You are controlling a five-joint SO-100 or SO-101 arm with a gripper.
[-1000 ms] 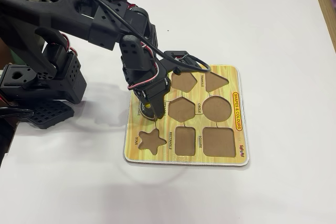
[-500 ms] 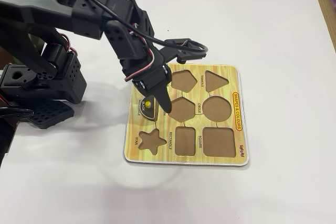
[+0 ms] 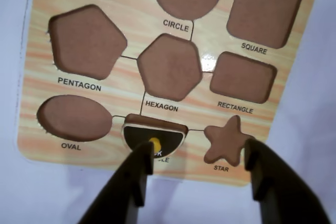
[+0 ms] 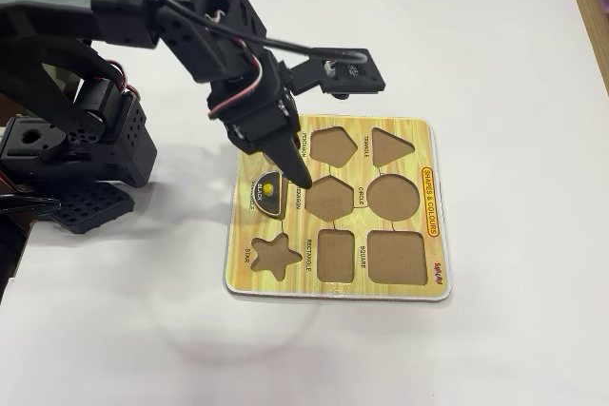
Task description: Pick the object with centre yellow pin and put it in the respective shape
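Black semicircle piece (image 3: 153, 136) with yellow pin (image 3: 154, 142) resting off-centre over the edge of its own recess on the board (image 4: 433, 235), between oval (image 3: 74, 118) and star (image 3: 227, 140) cutouts in wrist view. Gripper (image 3: 198, 160) just above, jaws wide apart, one fingertip overlapping the pin, gripping nothing. Other recesses bare.

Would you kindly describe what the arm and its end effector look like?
The arm is black moulded plastic with blocky servo housings. Thin red, white and black cables run along it. The end effector has two black tapered fingers. A small black camera bracket juts from the wrist.
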